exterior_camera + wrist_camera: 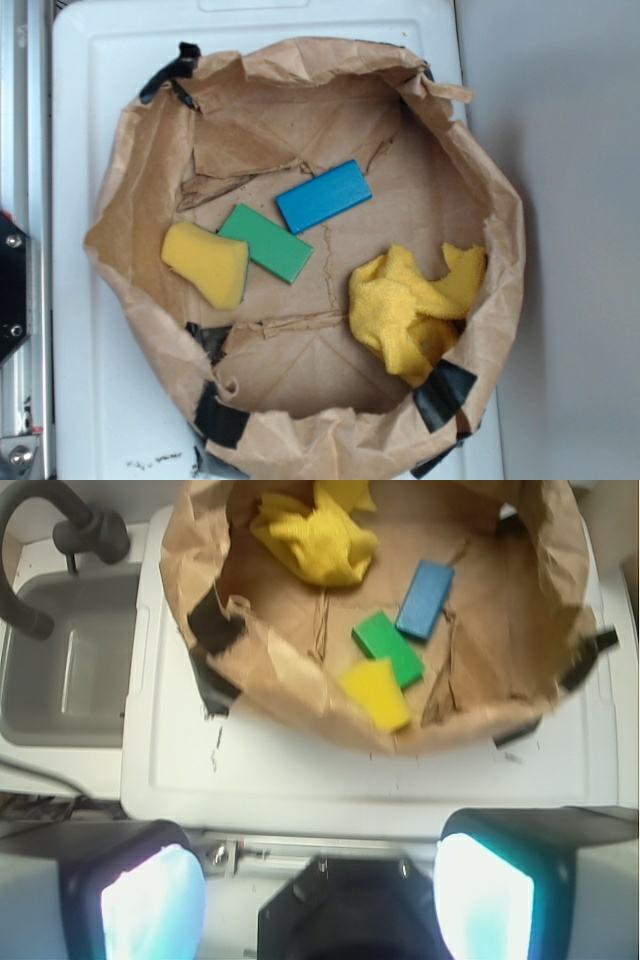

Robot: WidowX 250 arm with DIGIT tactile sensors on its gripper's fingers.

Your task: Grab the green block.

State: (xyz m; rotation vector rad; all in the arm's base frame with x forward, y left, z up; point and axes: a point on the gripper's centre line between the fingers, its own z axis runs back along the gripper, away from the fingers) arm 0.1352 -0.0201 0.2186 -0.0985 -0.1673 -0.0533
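In the exterior view, a shallow brown paper basin (pixel 470 170) patched with black tape sits on a white desk (pixel 90 400). The green block (pixel 266 243) lies flat on the paper floor, left of centre. Its left end is touching, or slightly tucked under, a yellow sponge wedge (pixel 207 263). A blue slab (pixel 323 196) lies just beside the block's upper right, near it but seemingly not touching. A crumpled yellow cloth (pixel 415 300) rests well apart at the right. The claw does not show in this view; only a dark piece of the rig appears at the left edge.

In the wrist view, the claw (pixel 318 900) sits at the bottom of the picture, over the near edge of the desk and outside the basin. Its two fingers (pixel 150 900) stand wide apart with nothing between them. The green block (pixel 388 647) lies ahead inside the basin, between the yellow sponge wedge (pixel 376 693) nearer the camera and the blue slab (pixel 425 600) beyond. The yellow cloth (pixel 315 535) lies farther back, and a grey sink (pixel 60 670) with a dark faucet sits off to the left.

Judging by this, the task has barely begun: the block is untouched. The whole approach is left, over the paper wall and down, then closing on the block without catching the sponge.
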